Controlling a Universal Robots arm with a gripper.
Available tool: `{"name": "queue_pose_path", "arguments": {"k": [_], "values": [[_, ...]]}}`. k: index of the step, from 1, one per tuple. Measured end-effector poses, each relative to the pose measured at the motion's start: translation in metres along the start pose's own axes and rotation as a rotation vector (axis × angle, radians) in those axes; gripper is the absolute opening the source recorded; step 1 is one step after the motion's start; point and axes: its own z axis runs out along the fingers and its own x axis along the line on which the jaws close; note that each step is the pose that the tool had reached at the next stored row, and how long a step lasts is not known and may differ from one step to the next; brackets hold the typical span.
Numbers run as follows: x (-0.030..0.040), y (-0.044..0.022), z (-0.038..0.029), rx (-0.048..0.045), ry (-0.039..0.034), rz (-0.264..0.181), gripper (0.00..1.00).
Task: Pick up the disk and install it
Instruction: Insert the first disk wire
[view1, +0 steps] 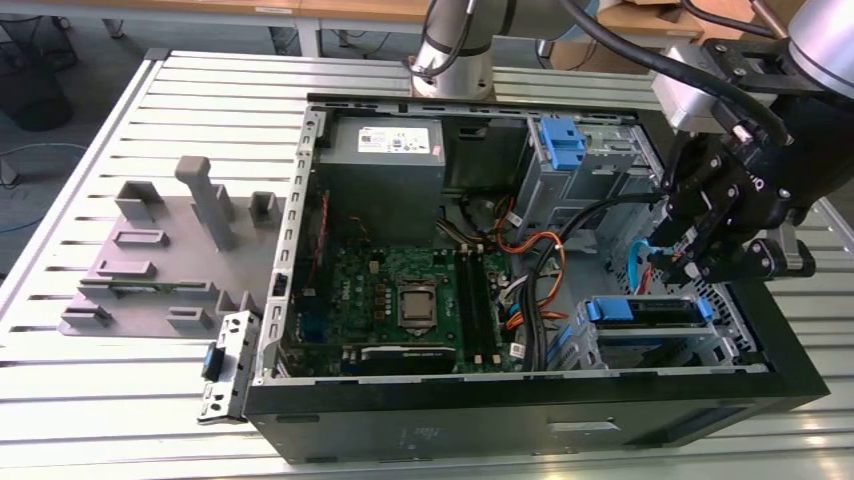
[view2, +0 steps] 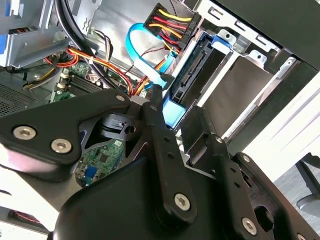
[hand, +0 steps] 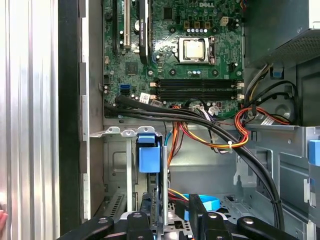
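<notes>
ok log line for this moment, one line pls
gripper: inside open case, over drive bay | disk: in the bay, blue rail showing | state: disk released

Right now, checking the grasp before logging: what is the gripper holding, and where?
The gripper appears open and empty, fingers apart above the drive bay.

The slatted silver aluminium table (view1: 160, 100) carries an open black computer case (view1: 534, 400) and a grey plastic fixture block (view1: 160, 255) beside it.
</notes>
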Motion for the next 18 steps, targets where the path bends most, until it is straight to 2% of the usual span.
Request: {"name": "queue_pose_path", "arguments": {"k": [9,18], "values": [[-0.0049,-0.0003,0.0017,0.0032,-0.0002,0.0,0.42],[-0.0061,-0.0057,0.0057,0.0033,-0.0001,0.0,0.42]]}}
